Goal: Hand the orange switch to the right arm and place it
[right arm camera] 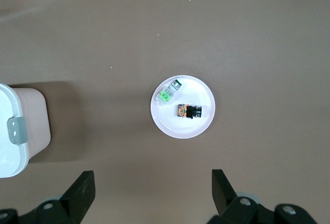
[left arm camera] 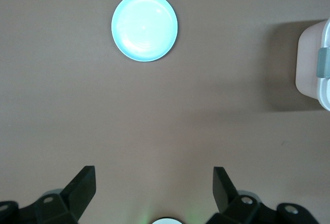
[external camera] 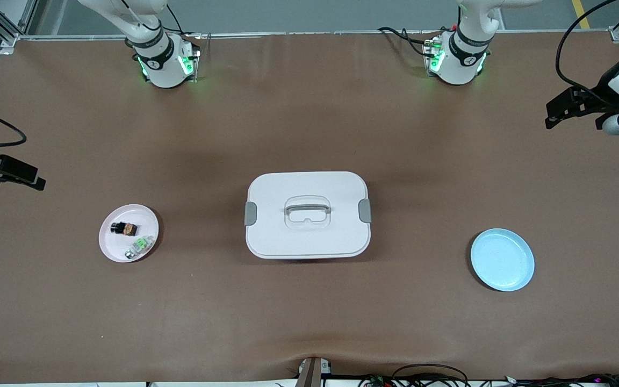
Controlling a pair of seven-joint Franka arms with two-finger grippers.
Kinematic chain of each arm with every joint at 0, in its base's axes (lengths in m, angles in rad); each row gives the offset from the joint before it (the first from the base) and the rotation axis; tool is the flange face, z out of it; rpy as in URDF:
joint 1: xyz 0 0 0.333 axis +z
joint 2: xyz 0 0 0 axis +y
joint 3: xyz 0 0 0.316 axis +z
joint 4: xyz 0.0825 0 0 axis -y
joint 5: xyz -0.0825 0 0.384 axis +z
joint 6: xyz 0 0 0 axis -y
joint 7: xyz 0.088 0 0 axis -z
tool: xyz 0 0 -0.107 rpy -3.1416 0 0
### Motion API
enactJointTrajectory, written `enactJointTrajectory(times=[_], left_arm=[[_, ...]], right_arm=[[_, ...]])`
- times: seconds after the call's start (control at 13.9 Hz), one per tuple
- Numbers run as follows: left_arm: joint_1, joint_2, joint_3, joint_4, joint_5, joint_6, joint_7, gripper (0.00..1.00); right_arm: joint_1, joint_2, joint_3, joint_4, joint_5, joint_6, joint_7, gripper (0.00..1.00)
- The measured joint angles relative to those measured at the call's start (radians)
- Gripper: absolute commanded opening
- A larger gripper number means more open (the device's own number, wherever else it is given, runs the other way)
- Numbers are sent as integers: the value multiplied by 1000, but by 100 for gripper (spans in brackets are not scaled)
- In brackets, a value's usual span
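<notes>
The orange switch (external camera: pixel 124 229), a tiny black block with an orange middle, lies on a pale pink plate (external camera: pixel 113 250) toward the right arm's end of the table. In the right wrist view the orange switch (right arm camera: pixel 189 112) rests on the plate (right arm camera: pixel 178 128), well clear of the fingers. My right gripper (external camera: pixel 38 184) hangs open and empty over the table's edge at that end, and the right gripper (right arm camera: pixel 152 175) has only bare table between its fingers. My left gripper (external camera: pixel 548 115) is also open and empty, over the left arm's end of the table. In its own wrist view, the left gripper (left arm camera: pixel 153 175) holds nothing.
A clear-and-silver part with a green centre (external camera: pixel 142 244) shares the pink plate. A white lidded box (external camera: pixel 308 214) with a handle and grey clasps stands at the table's middle. A light blue plate (external camera: pixel 502 259) sits empty toward the left arm's end; the wrist view shows this blue plate (left arm camera: pixel 144 26) too.
</notes>
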Motion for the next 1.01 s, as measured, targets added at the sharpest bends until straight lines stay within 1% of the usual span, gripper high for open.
enactJointTrajectory(times=[0.14, 0.43, 0.65, 1.01], left_arm=[[0, 0, 0, 0, 0, 0, 0, 100], [0, 0, 0, 0, 0, 0, 0, 100], [0, 0, 0, 0, 0, 0, 0, 100], [0, 0, 0, 0, 0, 0, 0, 100]], right_arm=[[46, 0, -59, 0, 1, 0, 0, 100], [71, 0, -95, -1, 1, 0, -5, 100], [73, 0, -112, -4, 1, 0, -23, 100], [73, 0, -114, -5, 2, 0, -26, 100]])
